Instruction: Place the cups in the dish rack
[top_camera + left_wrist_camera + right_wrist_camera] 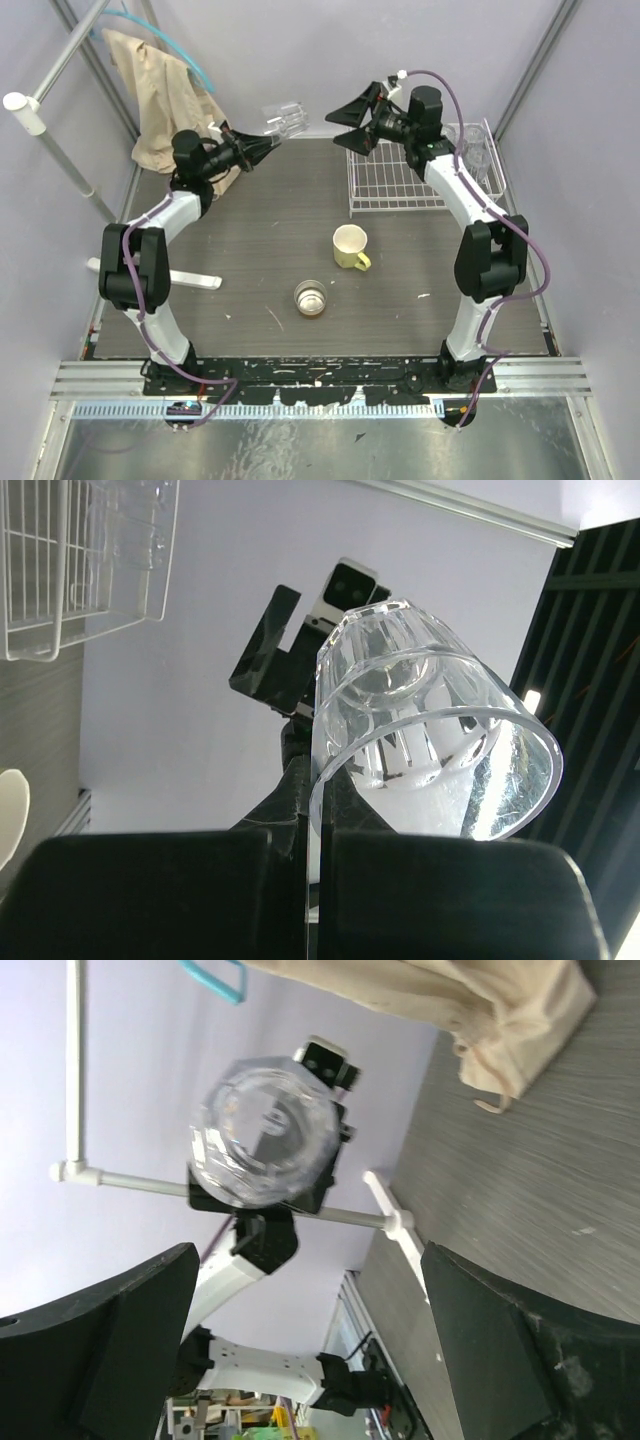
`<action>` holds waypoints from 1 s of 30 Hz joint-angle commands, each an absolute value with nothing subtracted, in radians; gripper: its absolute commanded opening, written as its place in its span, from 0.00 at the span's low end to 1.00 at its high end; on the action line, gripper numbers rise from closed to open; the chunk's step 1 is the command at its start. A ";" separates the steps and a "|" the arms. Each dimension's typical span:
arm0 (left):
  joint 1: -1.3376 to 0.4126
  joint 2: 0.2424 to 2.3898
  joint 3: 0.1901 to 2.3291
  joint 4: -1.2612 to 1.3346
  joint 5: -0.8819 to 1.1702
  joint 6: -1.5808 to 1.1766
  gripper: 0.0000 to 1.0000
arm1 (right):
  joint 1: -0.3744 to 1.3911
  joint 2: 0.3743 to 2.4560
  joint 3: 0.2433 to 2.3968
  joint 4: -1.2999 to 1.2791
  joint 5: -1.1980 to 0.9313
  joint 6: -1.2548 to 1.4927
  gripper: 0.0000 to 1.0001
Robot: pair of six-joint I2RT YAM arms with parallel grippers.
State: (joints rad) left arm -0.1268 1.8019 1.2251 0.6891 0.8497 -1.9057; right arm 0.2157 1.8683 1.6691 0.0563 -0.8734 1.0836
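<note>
I'd call this roughly halfway. The rack (398, 188) has a bunch of clear tumblers (474, 148) parked in its far right corner and nothing else, the rest of the wire floor is bare. It's glass against glass, so I can't get a clean count from any view. One more tumbler (285, 119) is up in the air off the rack's far left corner. The left hand (268, 141) is clamped tight on its rim, with the mouth toward that hand and the base pointing at the rack. Nothing inside it as far as I can see. The right hand (350, 127) hangs over the rack's far left corner with its jaws spread wide, holding nothing and aimed straight at the tumbler's base. My guess is a pass from one arm to the other is coming up. Left to do: that tumbler, plus the mug (350, 247) sitting upright on the table (250, 220) just in front of the rack's near left corner. Then there's the metal cup (311, 297), farther out from the rack past the mug, also mouth up. Both look empty to me.
</note>
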 commanded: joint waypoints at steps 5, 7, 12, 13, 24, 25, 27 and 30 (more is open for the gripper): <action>-0.144 1.799 1.232 0.733 0.873 -1.916 0.00 | 0.292 1.907 1.713 0.367 -0.885 1.291 1.00; -0.146 1.797 1.233 0.733 0.874 -1.916 0.00 | 0.308 1.916 1.715 0.372 -0.864 1.292 1.00; -0.150 1.793 1.231 0.732 0.875 -1.913 0.00 | 0.336 1.945 1.744 0.371 -0.842 1.292 1.00; -0.150 1.792 1.230 0.731 0.874 -1.913 0.00 | 0.339 1.946 1.745 0.371 -0.835 1.292 1.00; -0.155 1.772 1.204 0.725 0.871 -1.907 0.00 | 0.343 1.971 1.768 0.400 -0.793 1.327 1.00; -0.155 1.770 1.202 0.725 0.871 -1.905 0.00 | 0.344 1.972 1.768 0.406 -0.791 1.332 1.00; -0.156 1.768 1.201 0.724 0.870 -1.904 0.00 | 0.343 1.974 1.772 0.408 -0.790 1.337 1.00; -0.155 1.768 1.198 0.724 0.870 -1.902 0.00 | 0.344 1.976 1.772 0.411 -0.784 1.340 0.99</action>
